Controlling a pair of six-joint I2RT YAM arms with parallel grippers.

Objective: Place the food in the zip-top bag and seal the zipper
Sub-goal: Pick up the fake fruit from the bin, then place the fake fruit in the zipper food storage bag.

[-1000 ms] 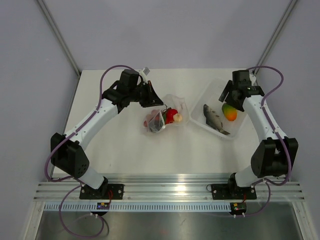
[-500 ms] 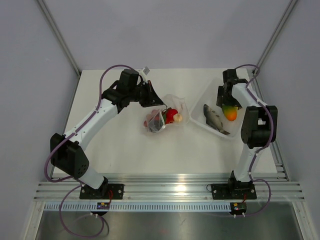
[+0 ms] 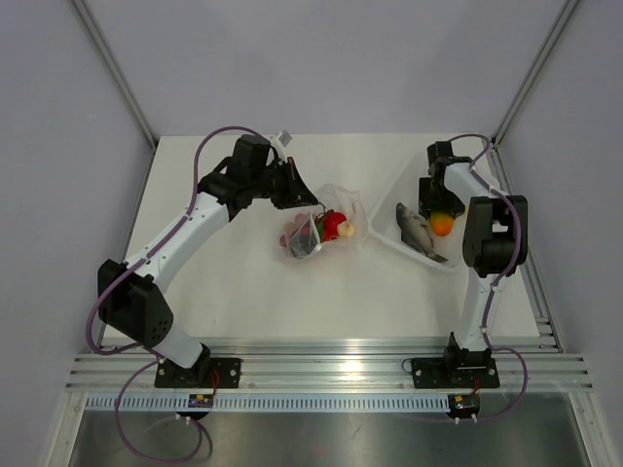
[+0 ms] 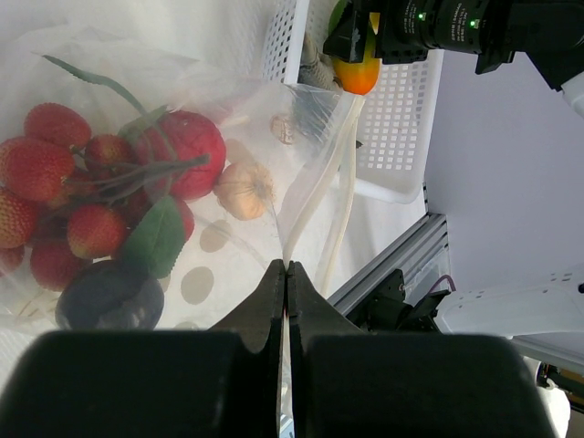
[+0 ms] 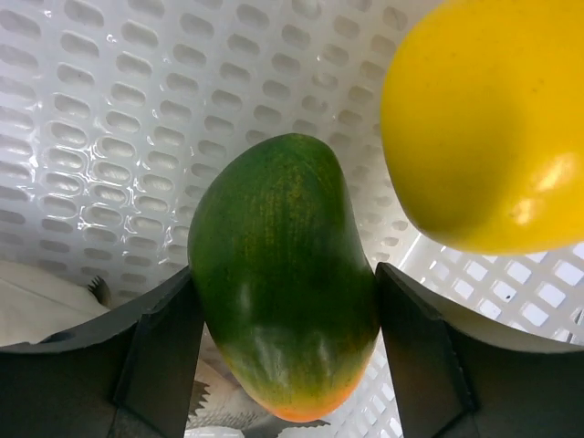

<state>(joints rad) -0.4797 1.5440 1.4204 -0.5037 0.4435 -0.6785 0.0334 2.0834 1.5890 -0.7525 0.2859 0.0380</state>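
The zip-top bag (image 3: 336,199) lies mid-table (image 3: 224,282) with the food (image 4: 173,151) inside. My left gripper (image 4: 286,274) is pinched tight on the bag's mouth edge. In the white basket (image 3: 386,240), my right gripper (image 5: 287,347) is clamped on the green mango (image 5: 278,265), a finger on either side.

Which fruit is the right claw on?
The green mango-shaped fruit with an orange tip, gripped by the right claw; the smooth yellow fruit beside it is free.
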